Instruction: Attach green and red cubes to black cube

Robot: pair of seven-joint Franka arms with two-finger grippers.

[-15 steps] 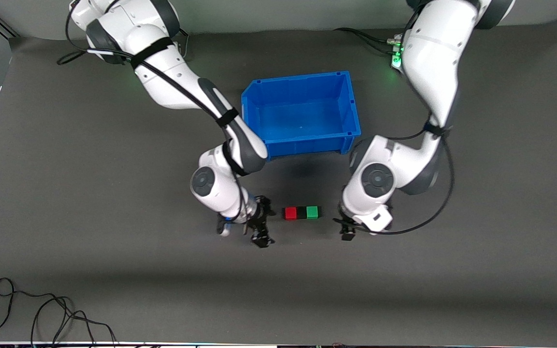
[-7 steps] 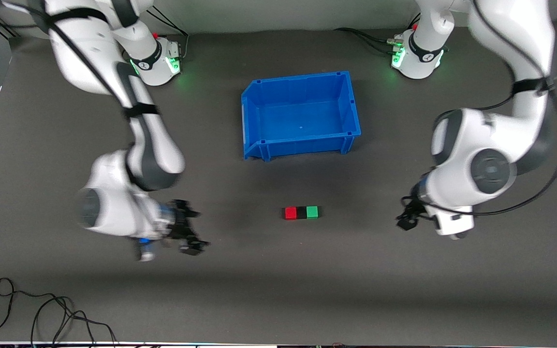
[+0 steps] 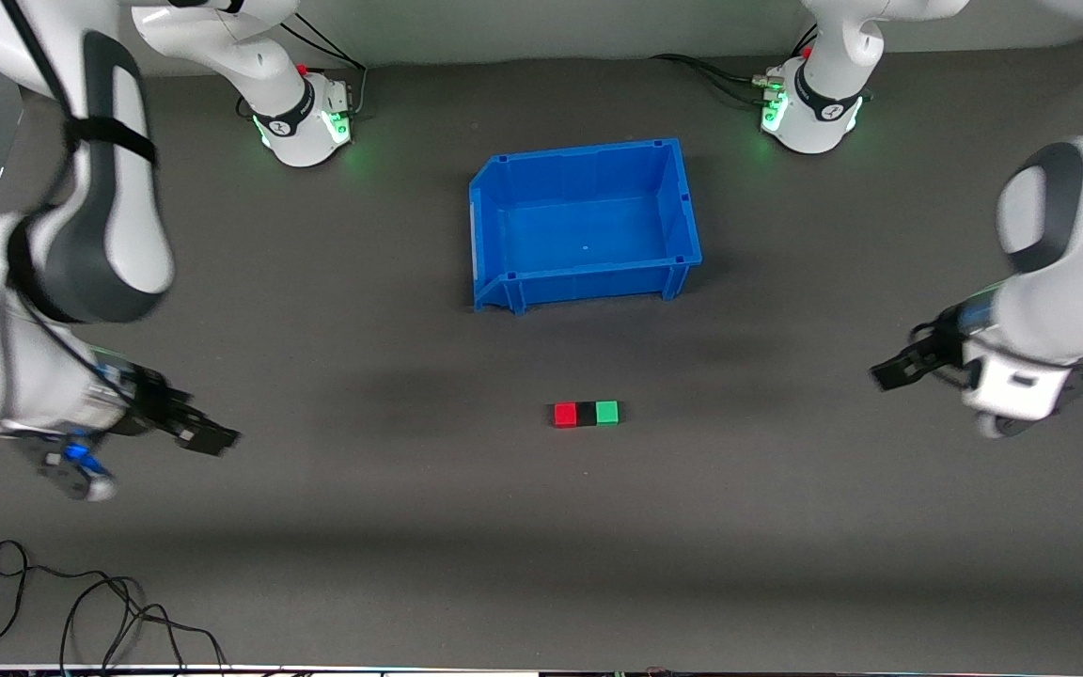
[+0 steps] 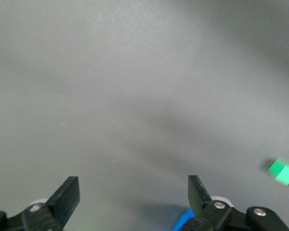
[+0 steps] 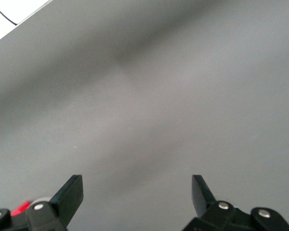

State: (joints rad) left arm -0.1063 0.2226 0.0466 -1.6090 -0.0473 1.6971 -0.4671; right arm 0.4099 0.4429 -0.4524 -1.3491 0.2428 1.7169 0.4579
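Observation:
The red cube (image 3: 565, 415), the black cube (image 3: 586, 414) and the green cube (image 3: 607, 412) lie in one touching row on the grey table, the black one in the middle, nearer to the front camera than the blue bin. My right gripper (image 3: 208, 435) is open and empty, up over the table toward the right arm's end, well apart from the row. My left gripper (image 3: 894, 372) is open and empty, over the left arm's end. The left wrist view shows open jaws (image 4: 133, 190) over bare table, with the green cube (image 4: 282, 172) at the edge. The right wrist view shows open jaws (image 5: 135, 187) over bare table.
An empty blue bin (image 3: 682, 202) stands farther from the front camera than the cube row. A loose black cable (image 3: 81, 611) lies at the table's front edge toward the right arm's end. The two arm bases (image 3: 302, 122) stand along the back.
Both arms have swung away from the cube row toward their own ends of the table. The cubes have stayed joined in place.

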